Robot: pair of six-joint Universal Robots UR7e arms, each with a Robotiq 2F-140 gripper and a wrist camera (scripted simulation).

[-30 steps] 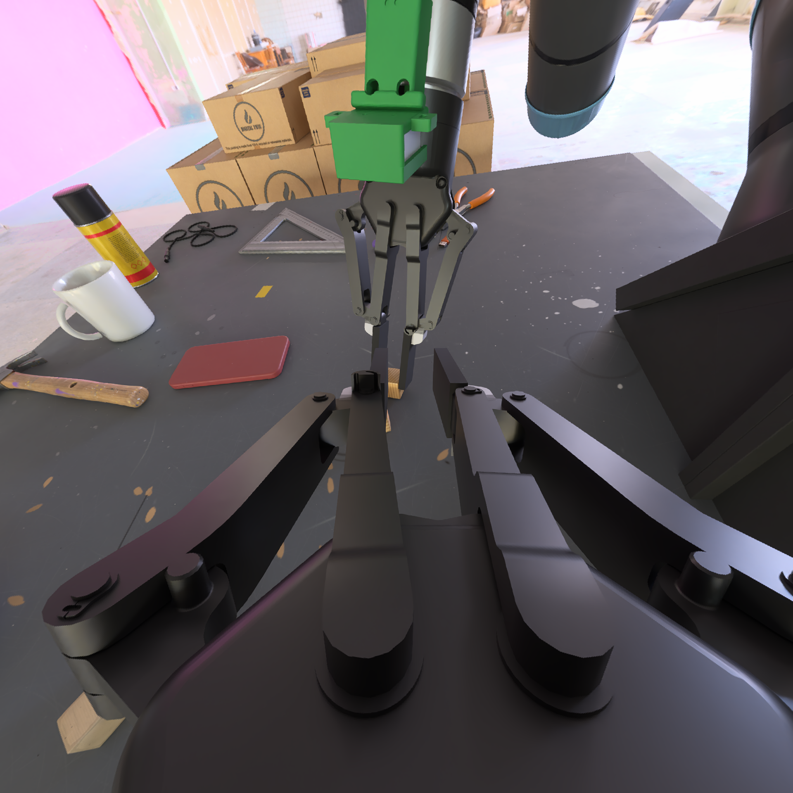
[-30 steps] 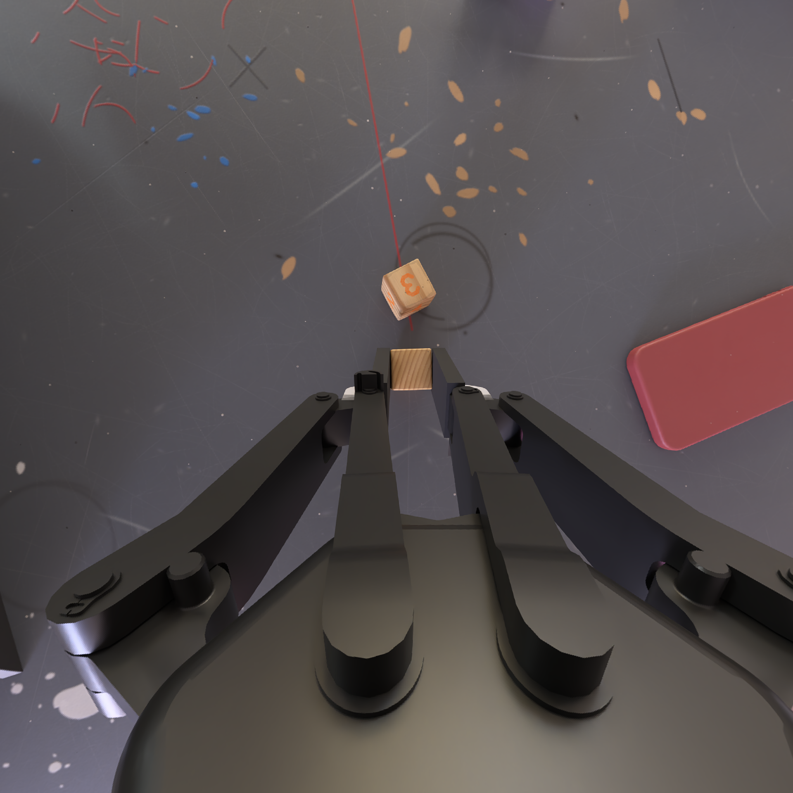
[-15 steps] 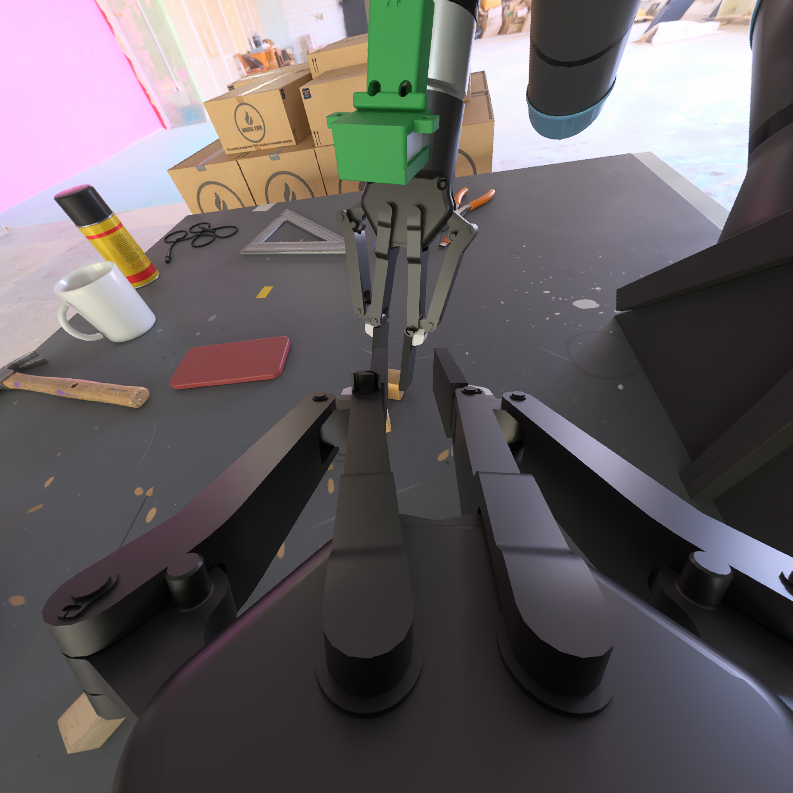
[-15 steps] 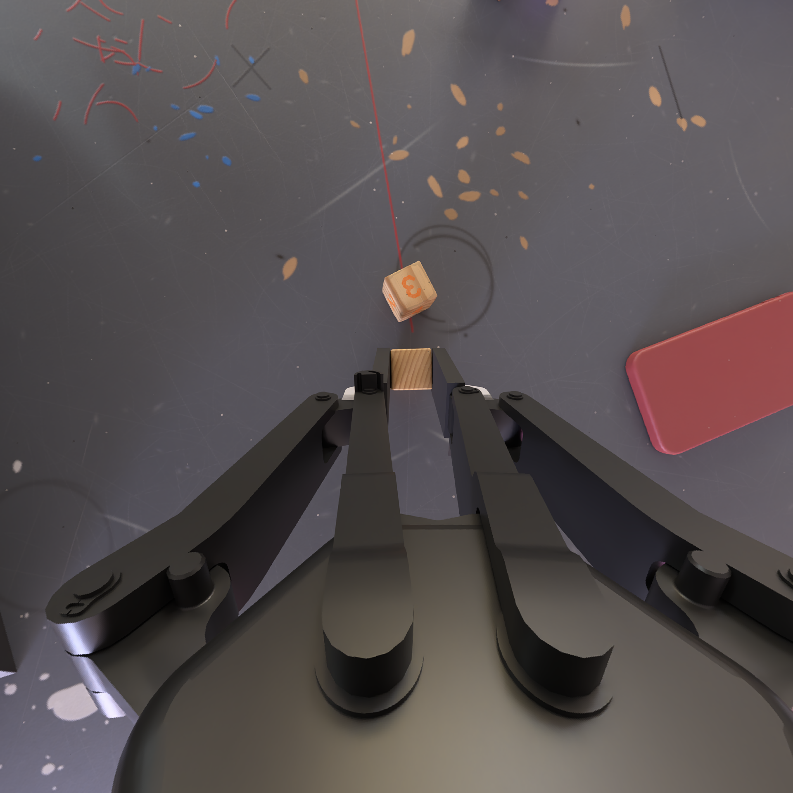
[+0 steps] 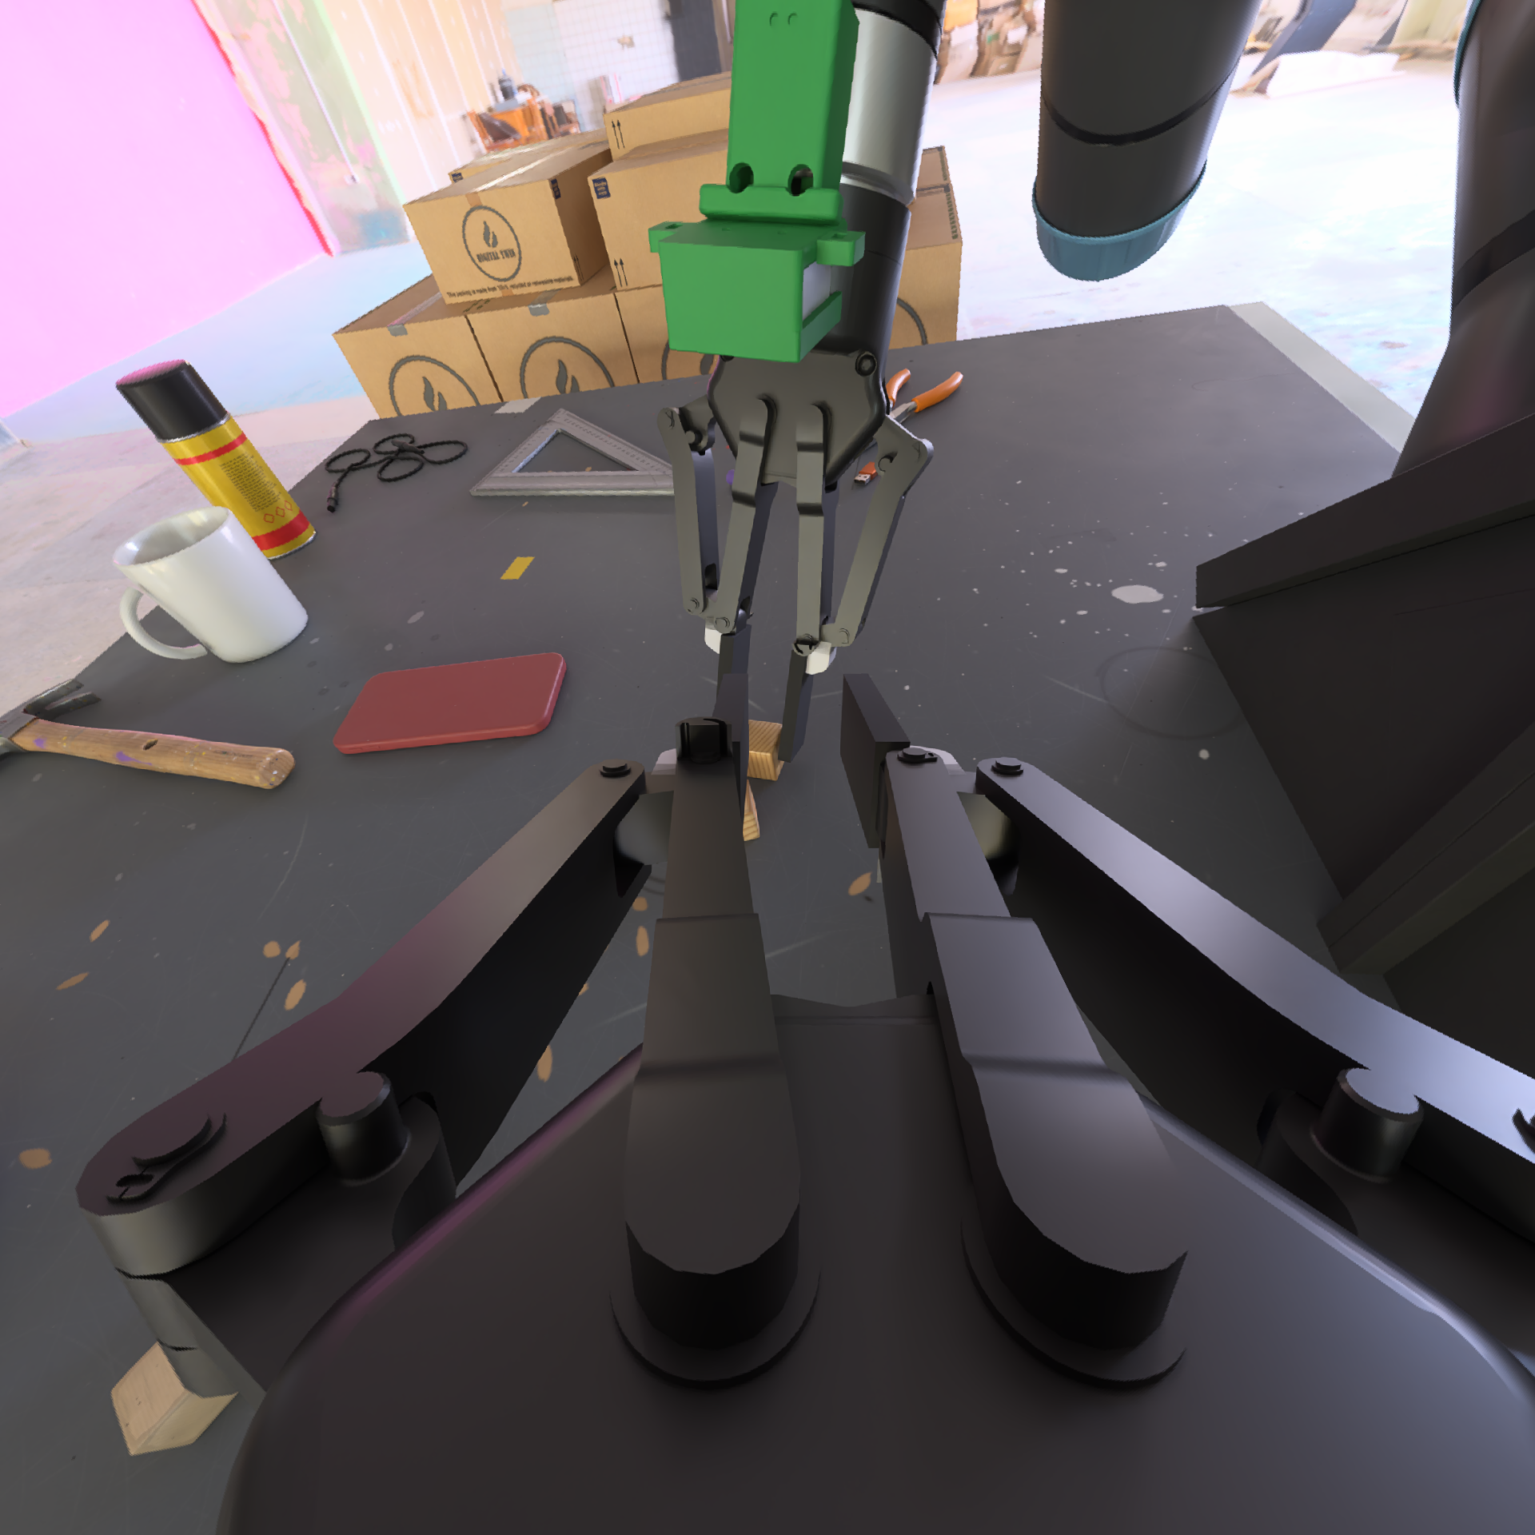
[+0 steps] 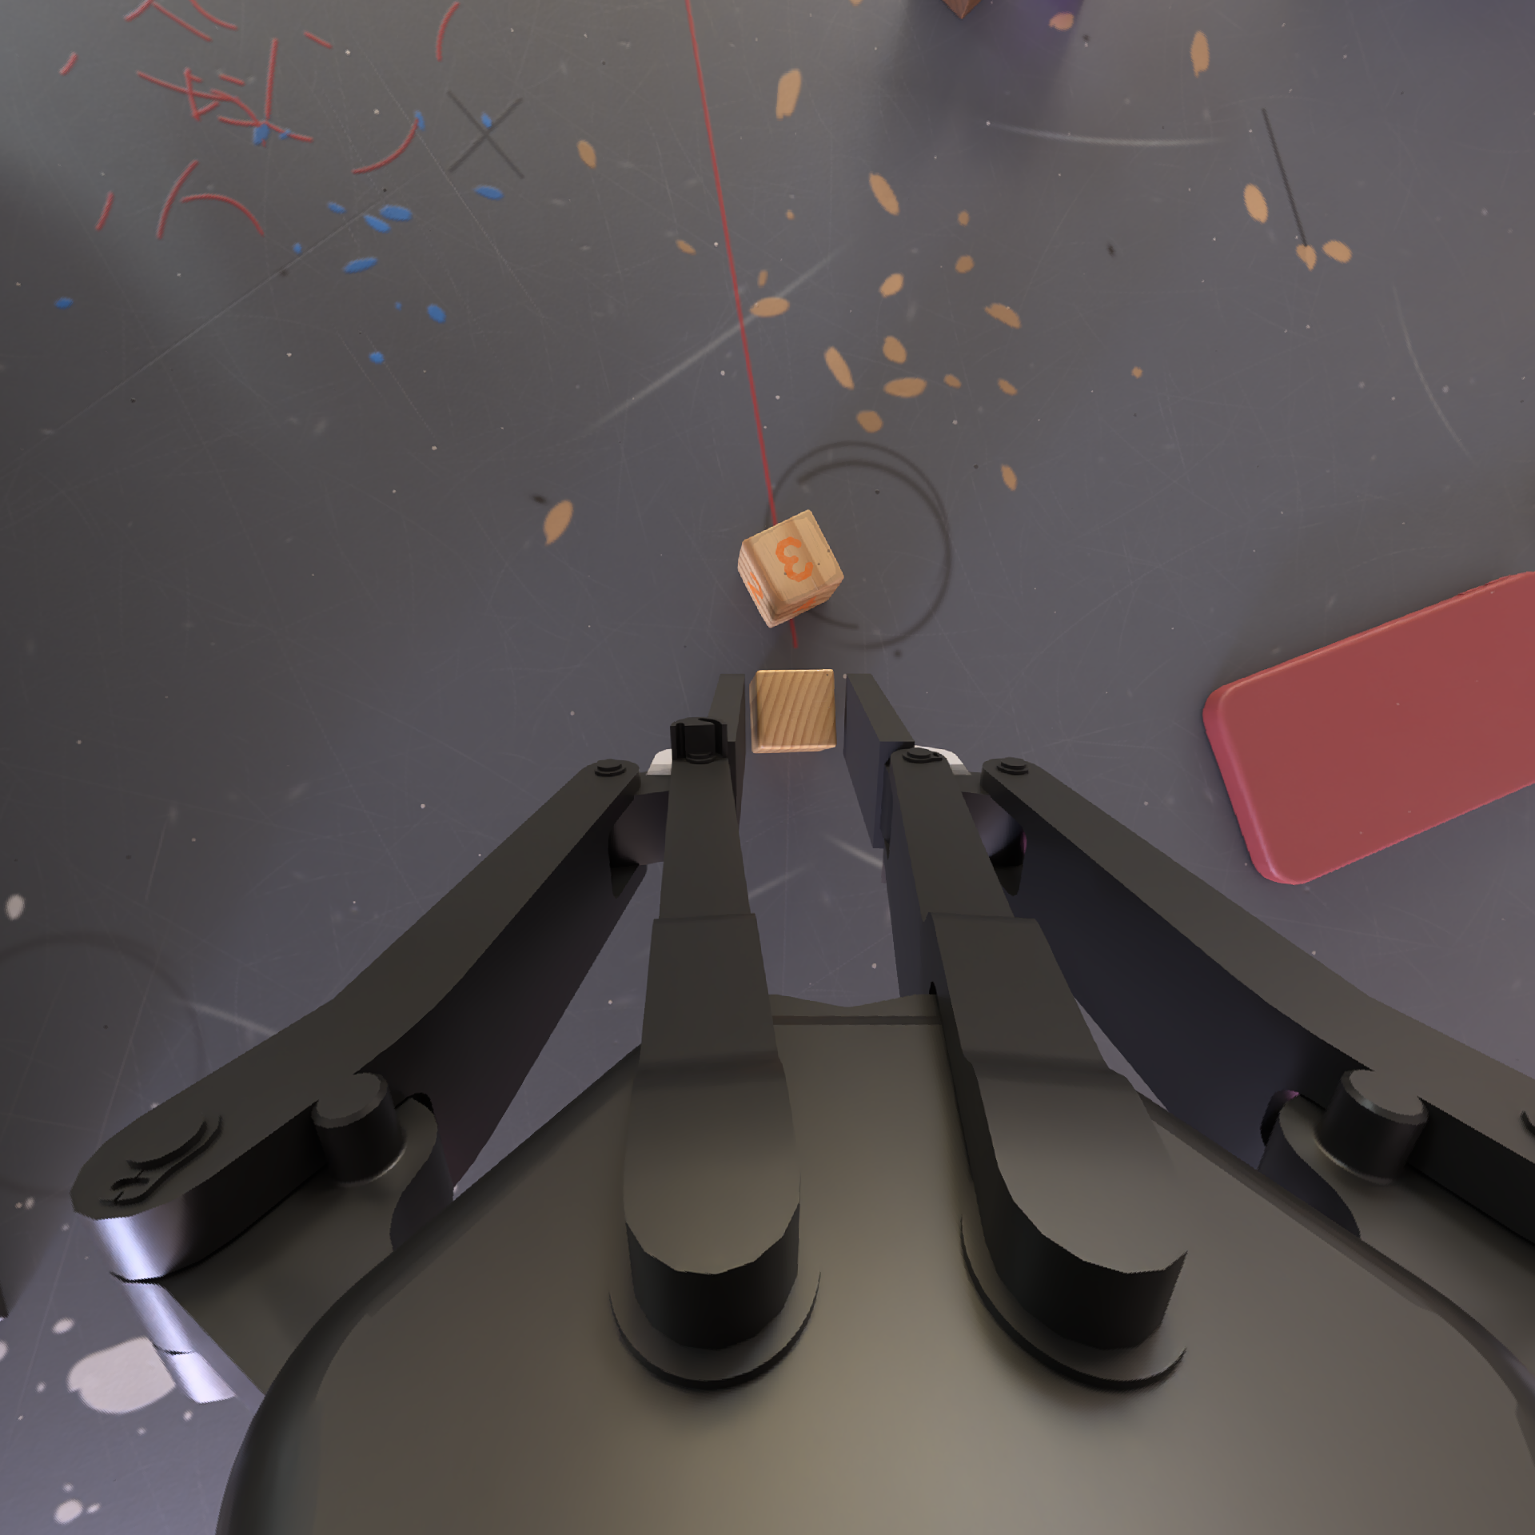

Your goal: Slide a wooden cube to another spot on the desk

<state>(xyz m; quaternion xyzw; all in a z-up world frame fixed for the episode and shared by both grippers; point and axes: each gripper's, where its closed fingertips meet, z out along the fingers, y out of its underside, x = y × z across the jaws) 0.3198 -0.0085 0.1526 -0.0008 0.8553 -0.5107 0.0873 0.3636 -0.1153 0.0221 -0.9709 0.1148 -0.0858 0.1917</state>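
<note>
Right now the wooden cube (image 6: 792, 710) sits flat near the middle of the bench (image 6: 332, 581), its plain grained top facing up. The right tool (image 6: 789, 706) stands over it, drawn in narrow, with one finger just clear of each of two opposite sides of the cube. I judge the slide to be over, with the cube being let go. Just ahead of the fingertips lies a second cube (image 6: 789, 569) with orange marks. It is turned at an angle and stands apart from the first one by only a small gap. A push straight ahead would probably knock it along or jam the two together. A flat red pad (image 6: 1370, 731) lies farther off to one side, towards the left edge of the bench, so a sideways slide that way could run onto its rim and tip the cube. Downward pressure would be another risk in a new slide: too much and the cube may catch on the scuffed surface and twist out of the fingers; too little and it may lift off instead of sliding. The left tool (image 5: 789, 718) hangs near, partly spread and holding nothing, pointing at the same spot, so the two tools could collide. The mug (image 5: 208, 586) and hammer (image 5: 158, 752) by the left edge are well clear.
</note>
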